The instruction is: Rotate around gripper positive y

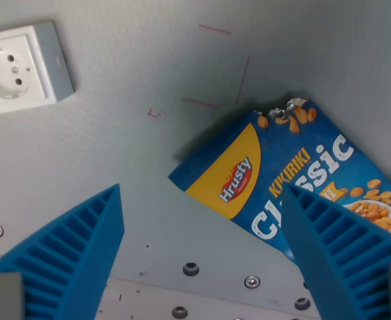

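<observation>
A blue snack bag (282, 180) with a yellow patch and the words "Hrusty Kikiriki Classic" lies flat on the grey surface at the wrist view's right. My gripper (202, 250) is open and holds nothing. Its two blue ribbed fingers rise from the bottom edge. The left finger (69, 257) stands over bare surface. The right finger (335, 250) overlaps the bag's lower right part in the picture. Whether it touches the bag I cannot tell.
A white wall socket on a grey box (22, 67) sits at the top left. Thin red marks (215, 67) are drawn on the surface above the bag. Several screws (191, 269) sit in a plate along the bottom edge.
</observation>
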Controlling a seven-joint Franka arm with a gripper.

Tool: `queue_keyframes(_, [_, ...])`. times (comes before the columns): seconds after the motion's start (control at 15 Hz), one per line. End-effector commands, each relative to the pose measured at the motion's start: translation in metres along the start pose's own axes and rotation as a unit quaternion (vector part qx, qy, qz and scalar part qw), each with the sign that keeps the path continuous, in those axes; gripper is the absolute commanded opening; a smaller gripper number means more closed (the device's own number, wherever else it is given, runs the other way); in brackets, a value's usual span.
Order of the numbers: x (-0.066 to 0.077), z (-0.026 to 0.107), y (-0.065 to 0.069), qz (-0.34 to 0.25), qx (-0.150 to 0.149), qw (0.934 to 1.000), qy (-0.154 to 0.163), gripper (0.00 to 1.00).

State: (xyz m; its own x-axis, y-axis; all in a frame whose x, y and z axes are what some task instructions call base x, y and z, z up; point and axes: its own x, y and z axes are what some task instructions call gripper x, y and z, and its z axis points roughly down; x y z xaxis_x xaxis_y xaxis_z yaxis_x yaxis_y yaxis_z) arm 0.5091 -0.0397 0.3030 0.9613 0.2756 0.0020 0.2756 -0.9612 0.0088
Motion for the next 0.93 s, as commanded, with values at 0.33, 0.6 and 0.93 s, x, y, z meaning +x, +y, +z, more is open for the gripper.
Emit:
queue_keyframes(0.33, [-0.0031,-0.0008,-0.001,0.0,0.002,0.9955,0.095,1.0])
queue_keyframes(0.6, [-0.0031,-0.0008,-0.001,0.0,0.002,0.9926,0.121,1.0])
queue_keyframes(0.93, [-0.0031,-0.0008,-0.001,0.0,0.002,0.9881,0.154,1.0])
